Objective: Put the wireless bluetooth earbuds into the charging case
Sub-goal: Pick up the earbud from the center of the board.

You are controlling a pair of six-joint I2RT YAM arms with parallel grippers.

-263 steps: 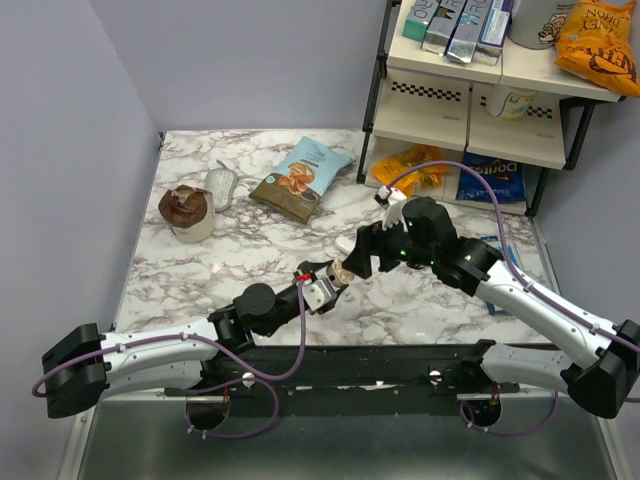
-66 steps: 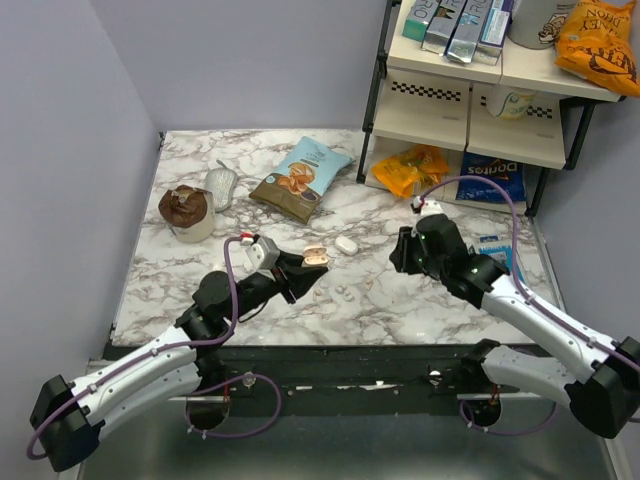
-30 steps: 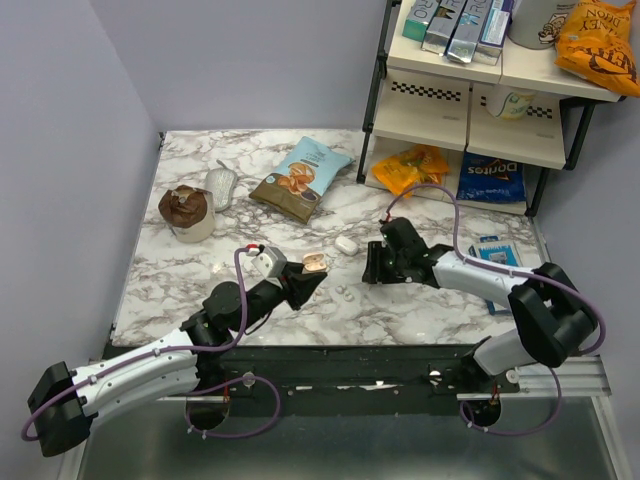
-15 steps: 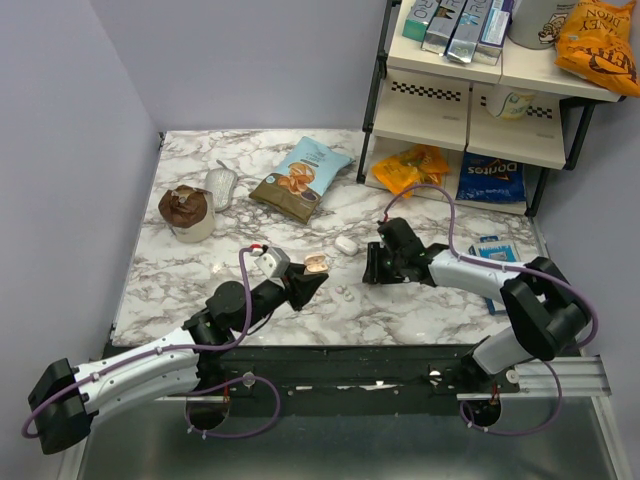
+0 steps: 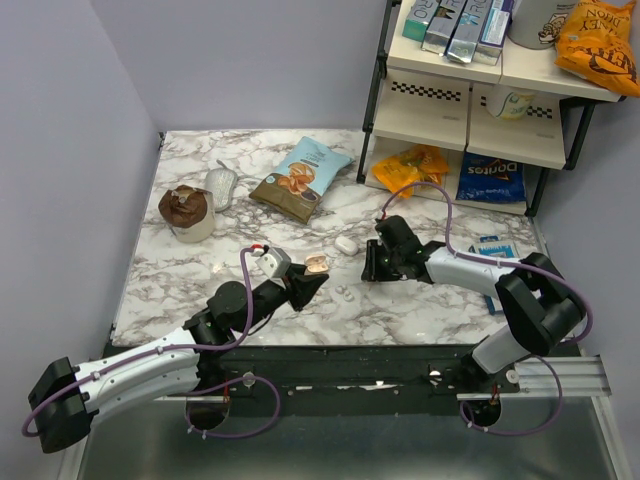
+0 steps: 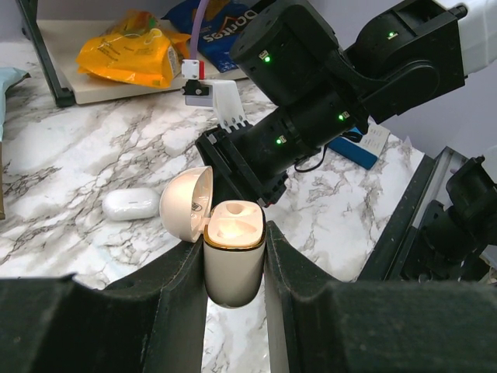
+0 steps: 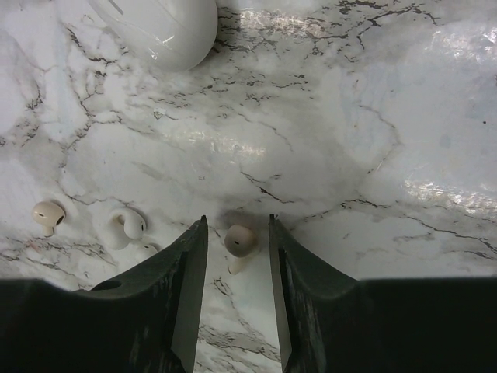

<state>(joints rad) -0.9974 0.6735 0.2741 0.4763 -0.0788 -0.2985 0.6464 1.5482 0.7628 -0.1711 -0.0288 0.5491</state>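
Marble table (image 5: 430, 310), right claw (image 7: 235, 227) low astride earbud (image 7: 239, 239)

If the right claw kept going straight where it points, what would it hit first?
Most likely the small white earbud lying between the right gripper's fingers, then the marble table beneath; the depth is unclear.

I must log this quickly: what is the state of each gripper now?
Left gripper: closed on the charging case.
Right gripper: open, jaws either side of one earbud.
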